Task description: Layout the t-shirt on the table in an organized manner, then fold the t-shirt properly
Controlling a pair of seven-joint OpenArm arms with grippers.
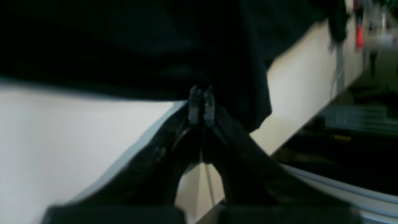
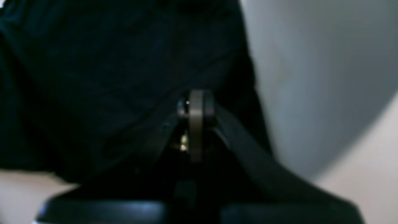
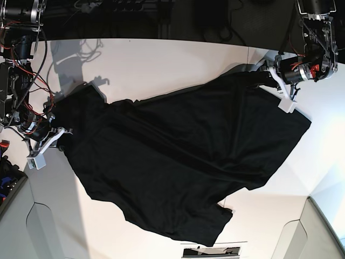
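The black t-shirt (image 3: 178,156) lies stretched across the white table (image 3: 161,65), pulled between my two arms, with its print side hidden. My left gripper (image 3: 260,79) is at the shirt's far right corner; in the left wrist view its fingertips (image 1: 201,95) are pressed together on the edge of the t-shirt (image 1: 140,46). My right gripper (image 3: 66,129) is at the shirt's left corner. In the right wrist view it (image 2: 196,101) is shut, with the dark cloth of the t-shirt (image 2: 108,77) bunched around the tips.
Cables (image 3: 81,46) trail over the table at the back left. A small dark device (image 3: 210,251) sits at the front edge. The table edge (image 1: 314,115) runs close beside my left gripper, with dark floor clutter beyond. Angled grey panels (image 3: 323,226) flank the front corners.
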